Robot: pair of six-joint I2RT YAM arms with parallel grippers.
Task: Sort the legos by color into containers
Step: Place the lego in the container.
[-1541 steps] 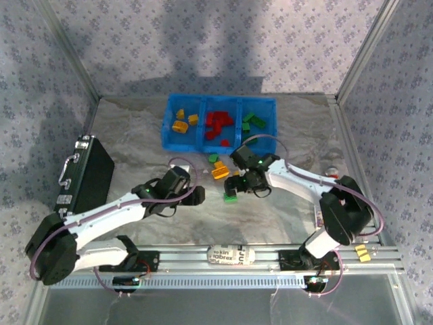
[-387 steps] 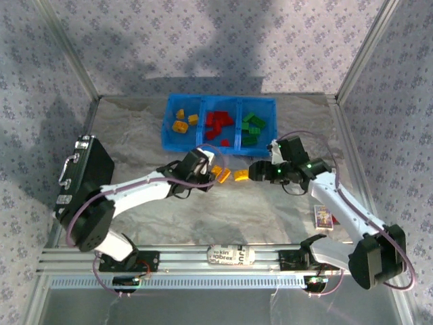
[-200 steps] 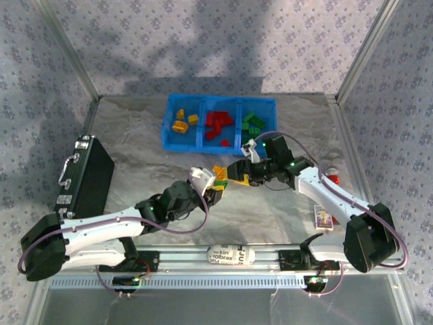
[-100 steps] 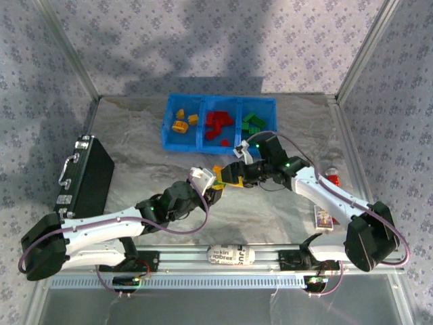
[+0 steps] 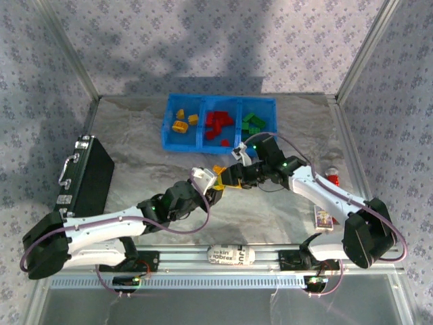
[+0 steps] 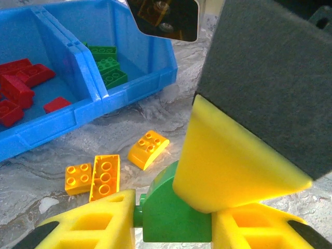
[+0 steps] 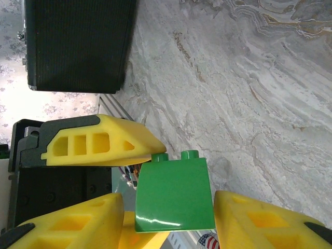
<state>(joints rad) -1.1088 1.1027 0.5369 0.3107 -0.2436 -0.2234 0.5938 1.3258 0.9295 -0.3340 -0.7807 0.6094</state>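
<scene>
Two arms meet on one green brick (image 7: pixel 174 194) above the worktop (image 5: pixel 128 128): left jaws grip it, right jaws flank it, clamped or not we cannot tell. Released early, it drops short of the blue bin (image 6: pixel 140 88).

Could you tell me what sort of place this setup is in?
Probably a robot-lab test cell: a left arm and right arm bolted to an aluminium rail, patterned cloth walls enclosing a marble-look table, and a blue bin of sorted bricks.
</scene>
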